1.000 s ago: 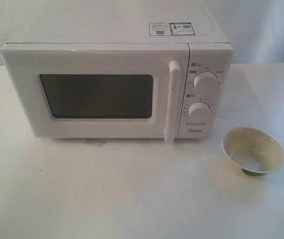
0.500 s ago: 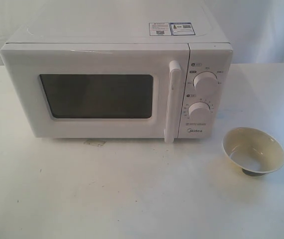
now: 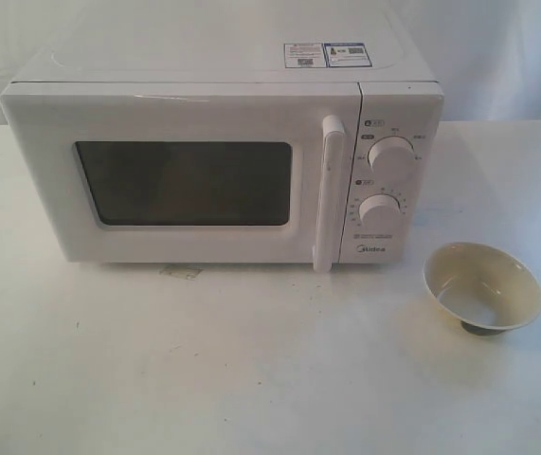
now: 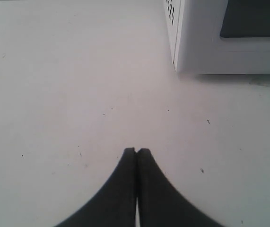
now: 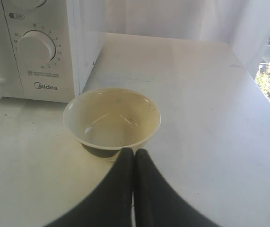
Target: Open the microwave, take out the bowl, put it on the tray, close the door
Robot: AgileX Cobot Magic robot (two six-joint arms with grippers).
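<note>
The white Midea microwave (image 3: 223,161) stands at the back of the table with its door (image 3: 185,180) shut, the bar handle (image 3: 329,194) upright beside the two dials (image 3: 388,156). The cream-yellow bowl (image 3: 481,287) sits upright and empty on the table right of the microwave, also in the right wrist view as the bowl (image 5: 112,120). My right gripper (image 5: 134,150) is shut and empty, its tips well short of the bowl's rim. My left gripper (image 4: 137,150) is shut and empty over bare table, well in front of the microwave. Neither gripper shows in the exterior view. No tray is in view.
The white table (image 3: 251,370) spreads out in front of the microwave. A small patch or sticker (image 3: 181,272) lies on the table under the door's lower edge. A pale wall or curtain (image 3: 507,57) stands behind.
</note>
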